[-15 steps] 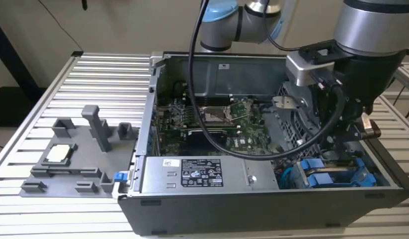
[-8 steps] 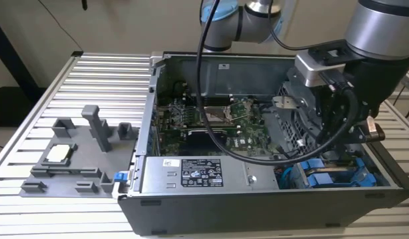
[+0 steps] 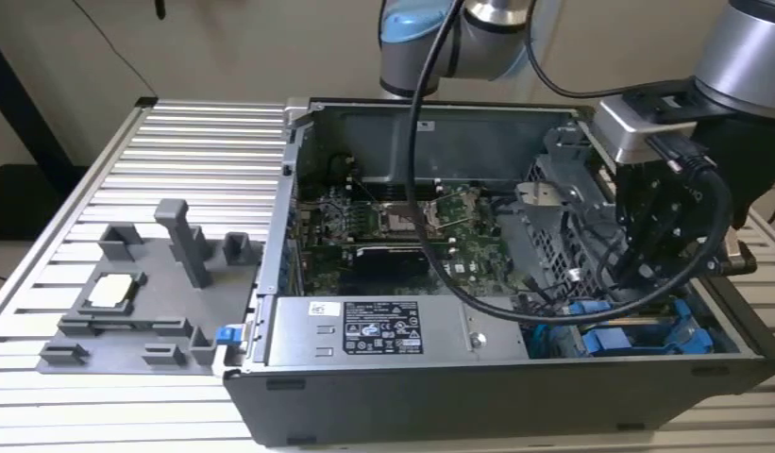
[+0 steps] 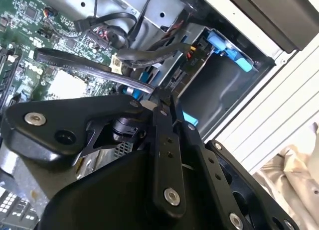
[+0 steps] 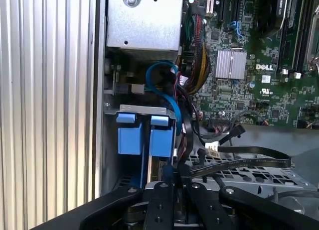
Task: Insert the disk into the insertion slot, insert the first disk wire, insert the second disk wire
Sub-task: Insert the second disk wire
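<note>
My black gripper (image 3: 636, 276) reaches down into the open computer case at the exterior view's right. In both wrist views its fingers meet, gripper (image 5: 175, 177) and gripper (image 4: 160, 96), shut on the end of a flat black disk wire (image 5: 239, 166) that runs across the perforated grey wall of the insertion slot (image 5: 254, 176). The same wire (image 4: 84, 64) carries a small white tag. Directly beside the fingertips stand the bright blue end tabs of the disk (image 5: 160, 136) carrier, set inside the bay; the disk's body is mostly hidden. The blue carrier (image 3: 639, 337) lies low in the case's corner.
The grey box with a white sticker (image 3: 375, 328) fills the case's front. The green motherboard (image 3: 400, 222) lies behind it. A blue cable (image 5: 167, 83) and bundled black wires (image 5: 192, 115) crowd the space by the bay. A grey fixture (image 3: 148, 302) sits on the slatted table (image 3: 198, 151).
</note>
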You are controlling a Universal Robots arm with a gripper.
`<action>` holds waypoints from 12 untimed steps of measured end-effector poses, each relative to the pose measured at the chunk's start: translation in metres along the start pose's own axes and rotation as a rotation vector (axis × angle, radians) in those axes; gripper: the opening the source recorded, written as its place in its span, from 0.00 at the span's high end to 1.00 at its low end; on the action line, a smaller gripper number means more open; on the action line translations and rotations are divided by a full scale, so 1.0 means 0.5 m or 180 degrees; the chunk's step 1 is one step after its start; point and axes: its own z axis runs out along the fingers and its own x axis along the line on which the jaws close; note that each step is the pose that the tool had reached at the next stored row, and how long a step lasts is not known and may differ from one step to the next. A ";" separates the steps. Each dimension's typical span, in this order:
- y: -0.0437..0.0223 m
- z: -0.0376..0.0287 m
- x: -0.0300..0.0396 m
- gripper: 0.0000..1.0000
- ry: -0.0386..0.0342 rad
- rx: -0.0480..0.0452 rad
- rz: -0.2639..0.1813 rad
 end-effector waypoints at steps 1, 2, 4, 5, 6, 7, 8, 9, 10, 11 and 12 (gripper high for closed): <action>-0.002 0.001 0.003 0.84 -0.0004 -0.0012 0.0000; -0.003 0.001 0.006 0.84 -0.0011 -0.0019 0.0000; -0.004 0.002 0.014 0.84 -0.0035 -0.0028 0.0001; -0.005 0.002 0.019 0.84 -0.0044 -0.0032 0.0001; -0.006 0.003 0.023 0.84 -0.0051 -0.0036 0.0001; -0.006 0.003 0.028 0.84 -0.0056 -0.0040 0.0002; -0.007 0.003 0.033 0.84 -0.0061 -0.0044 0.0002; -0.008 0.004 0.038 0.84 -0.0067 -0.0047 0.0002; -0.008 0.004 0.041 0.84 -0.0075 -0.0049 0.0002; -0.008 0.004 0.042 0.84 -0.0098 -0.0048 0.0004; -0.008 0.005 0.042 0.84 -0.0154 -0.0045 0.0007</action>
